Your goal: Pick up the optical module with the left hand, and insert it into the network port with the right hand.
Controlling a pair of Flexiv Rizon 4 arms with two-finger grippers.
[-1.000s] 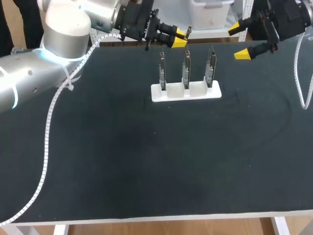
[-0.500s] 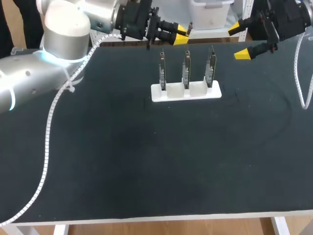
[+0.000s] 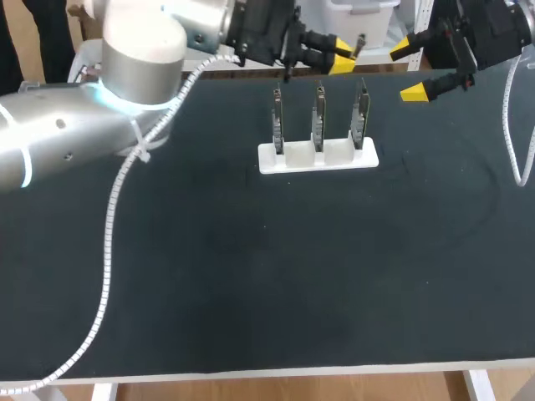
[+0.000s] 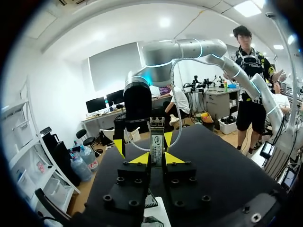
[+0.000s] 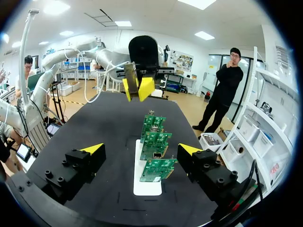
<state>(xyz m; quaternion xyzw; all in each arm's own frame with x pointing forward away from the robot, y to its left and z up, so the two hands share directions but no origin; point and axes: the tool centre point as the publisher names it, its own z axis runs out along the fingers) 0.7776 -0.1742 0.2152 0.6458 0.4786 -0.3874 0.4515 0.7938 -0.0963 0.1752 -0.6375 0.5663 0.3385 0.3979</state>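
The optical module point(image 3: 359, 42), a slim metal bar, is held in my left gripper point(image 3: 343, 60), which is shut on it above the table's far edge, just behind the boards. In the left wrist view the module point(image 4: 156, 139) stands upright between the yellow tips of the left gripper point(image 4: 156, 158). My right gripper point(image 3: 408, 70) hangs open and empty at the far right, facing the left one. From the right wrist, its own gripper point(image 5: 141, 150) brackets the green boards point(image 5: 154, 142), with the left gripper point(image 5: 137, 89) and module point(image 5: 130, 75) beyond them.
A white holder point(image 3: 318, 156) carries three upright circuit boards point(image 3: 318, 119) in a row at the table's far middle. A white spiral cable point(image 3: 104, 251) trails from my left arm across the left of the dark mat point(image 3: 276, 276).
My left arm has carried the module to the right along the far edge, closer to the right gripper. The right arm has stayed put.
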